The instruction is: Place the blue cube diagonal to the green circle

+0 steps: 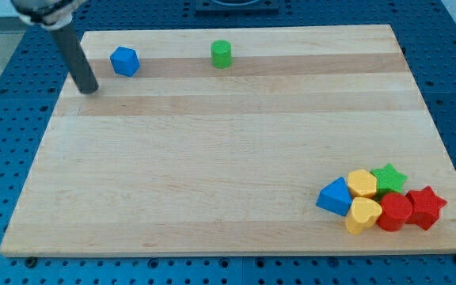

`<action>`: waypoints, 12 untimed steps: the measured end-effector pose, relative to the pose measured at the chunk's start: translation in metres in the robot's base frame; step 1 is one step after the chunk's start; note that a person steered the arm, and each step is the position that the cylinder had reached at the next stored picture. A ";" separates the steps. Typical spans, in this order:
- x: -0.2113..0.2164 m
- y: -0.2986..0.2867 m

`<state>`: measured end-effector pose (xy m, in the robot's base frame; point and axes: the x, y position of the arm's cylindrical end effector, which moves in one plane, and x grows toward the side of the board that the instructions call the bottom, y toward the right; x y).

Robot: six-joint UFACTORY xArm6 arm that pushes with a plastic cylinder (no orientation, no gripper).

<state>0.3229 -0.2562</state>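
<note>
I have no hand on this rig, only the rod, so nothing is being grasped or let go; my tip (pixel 90 89) sits on the desk (pixel 212 158) near its upper left corner. The blue cube (pixel 124 61) lies just to the view's right of the tip and a little toward the view's top, close beside it but, as far as I can make out at this angle, not touching. The green circle (pixel 222 54) stands further to the view's right, well apart from the cube and roughly level with it along the top edge.

I judge this to be the approach step: the cube and the circle lie almost in a row, not on a diagonal. The next move calls for getting my tip to the cube's upper left side, then pushing it down and to the right until it sits below and left of the circle.

The cluster at the lower right is not involved.
</note>
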 end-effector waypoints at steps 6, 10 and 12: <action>-0.021 0.081; 0.042 0.208; 0.078 0.270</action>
<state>0.4012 0.0135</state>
